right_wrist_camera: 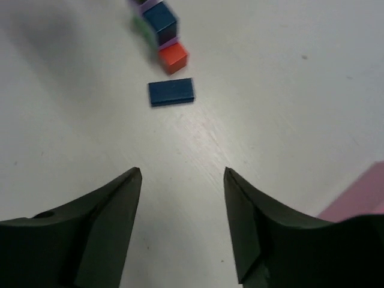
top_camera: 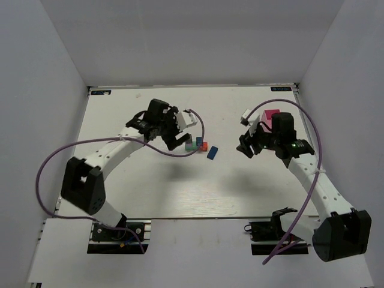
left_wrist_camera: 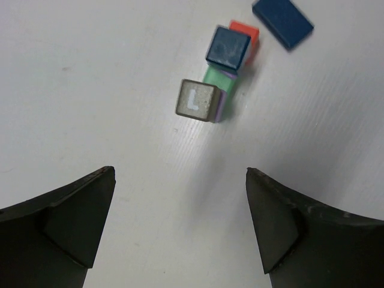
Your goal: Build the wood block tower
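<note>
The tower point(top_camera: 196, 144) is a small cluster of blocks at mid-table. In the left wrist view a grey cube marked L point(left_wrist_camera: 197, 100) tops a lilac block, a blue cube point(left_wrist_camera: 228, 48) tops another lilac block beside a green block point(left_wrist_camera: 215, 77), and a red-orange cube point(left_wrist_camera: 246, 33) sits behind. A flat blue brick point(top_camera: 212, 153) lies apart on the table and also shows in the wrist views point(left_wrist_camera: 282, 21) point(right_wrist_camera: 171, 92). My left gripper point(left_wrist_camera: 180, 174) is open and empty, short of the tower. My right gripper point(right_wrist_camera: 182, 171) is open and empty, short of the blue brick.
A pink box point(top_camera: 271, 117) stands behind the right gripper, its corner in the right wrist view point(right_wrist_camera: 360, 198). The white table point(top_camera: 180, 186) is walled by white panels at the back and sides. The arms' purple cables loop over the table.
</note>
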Robot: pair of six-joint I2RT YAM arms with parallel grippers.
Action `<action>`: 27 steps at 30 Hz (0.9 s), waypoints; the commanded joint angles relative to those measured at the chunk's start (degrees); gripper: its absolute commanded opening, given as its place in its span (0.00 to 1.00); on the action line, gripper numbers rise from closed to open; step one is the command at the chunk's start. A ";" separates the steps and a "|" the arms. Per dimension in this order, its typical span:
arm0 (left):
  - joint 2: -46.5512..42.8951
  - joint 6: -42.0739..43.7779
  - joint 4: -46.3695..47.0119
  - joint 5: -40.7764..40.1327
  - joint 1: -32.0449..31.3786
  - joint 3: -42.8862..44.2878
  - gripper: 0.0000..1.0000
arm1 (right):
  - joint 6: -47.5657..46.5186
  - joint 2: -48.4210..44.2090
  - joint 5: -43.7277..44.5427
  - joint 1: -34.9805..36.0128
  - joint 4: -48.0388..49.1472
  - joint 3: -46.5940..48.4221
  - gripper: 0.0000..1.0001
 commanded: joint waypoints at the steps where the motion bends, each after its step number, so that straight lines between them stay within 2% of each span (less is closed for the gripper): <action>1: -11.36 -7.89 6.62 -0.98 0.19 -2.72 1.00 | -15.17 3.25 -14.87 1.55 -7.11 0.97 0.66; 5: -21.65 -15.53 8.47 -6.49 -0.78 -8.52 1.00 | -21.81 4.58 -16.22 4.18 -5.81 -1.66 0.69; 6: -23.32 -21.65 8.47 -8.34 -0.78 -9.40 1.00 | -22.08 4.84 -15.69 4.71 -3.01 -2.02 0.69; 8: -28.16 -26.26 8.47 -12.81 -0.08 -12.65 1.00 | -21.73 6.24 -14.02 6.73 -1.23 -2.29 0.69; 10: -31.06 -30.13 10.91 -15.55 -0.08 -17.81 1.00 | -20.33 8.00 -10.79 8.05 3.41 -2.11 0.64; 11: -33.51 -31.80 12.24 -18.61 -0.08 -19.85 1.00 | -17.63 9.83 -8.67 9.02 5.00 -0.63 0.55; 13: -34.24 -35.50 14.09 -20.74 -0.08 -22.77 1.00 | -15.76 13.62 -3.86 10.43 6.06 1.57 0.41; 14: -33.72 -36.20 13.57 -21.97 -0.08 -22.77 1.00 | -12.88 17.72 -2.60 11.82 7.11 2.36 0.28; 17: -31.09 -40.59 11.38 -25.75 -0.08 -21.02 1.00 | -7.87 24.23 3.73 13.50 8.52 7.10 0.20; 21: -29.93 -42.63 10.15 -27.69 -0.08 -19.78 1.00 | -3.46 29.97 9.17 14.65 10.19 10.37 0.20; 25: -31.16 -42.63 10.66 -26.38 -0.08 -19.78 1.00 | -0.38 33.75 9.98 15.27 11.08 12.91 0.20; 27: -31.69 -42.63 10.67 -26.38 -0.08 -20.31 1.00 | 1.12 36.03 9.46 15.09 10.12 15.10 0.23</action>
